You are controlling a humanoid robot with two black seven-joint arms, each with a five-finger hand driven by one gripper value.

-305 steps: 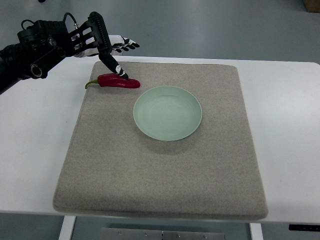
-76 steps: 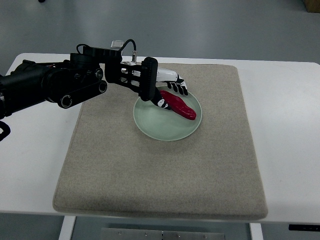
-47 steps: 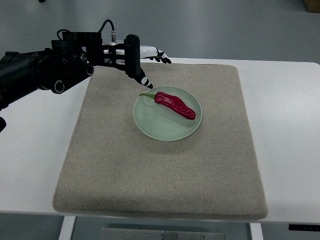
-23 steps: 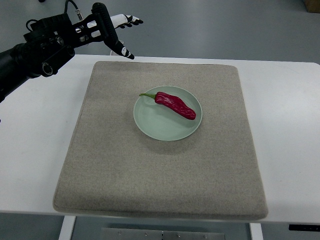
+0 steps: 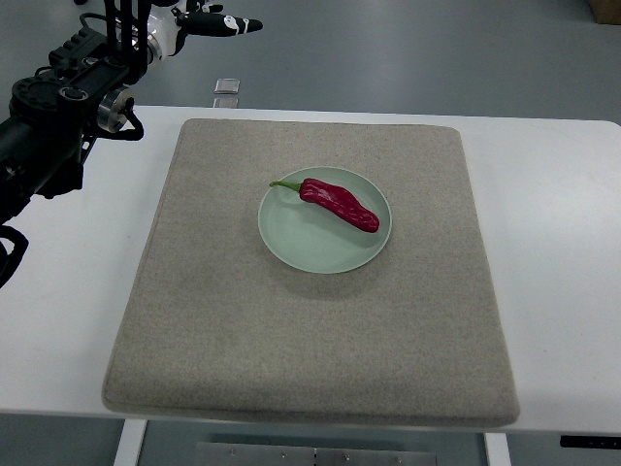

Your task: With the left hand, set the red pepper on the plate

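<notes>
Red pepper [image 5: 339,203]: lies on the plate, in its upper half, long axis slanting from upper left to lower right; green stem end points toward the upper-left rim, blunt tip toward the right rim. Nothing touches it.
Plate [image 5: 309,249]: pale green, round, shallow; sits flat on the mat, a little above the mat's middle.
Mat [image 5: 310,330]: beige, felt-like, square with rounded corners; covers most of the table top.
Table [image 5: 558,272]: white; bare margins show left and right of the mat.
Left hand [image 5: 199,19]: at the top-left corner, beyond the table's far edge, well apart from plate and pepper; fingers stretched out and pointing right, holding nothing.
Left arm [image 5: 58,107]: black, enters from the left edge, over the table's far-left corner.
Small grey object [image 5: 226,86]: on the floor just beyond the table's far edge; too small to identify.
</notes>
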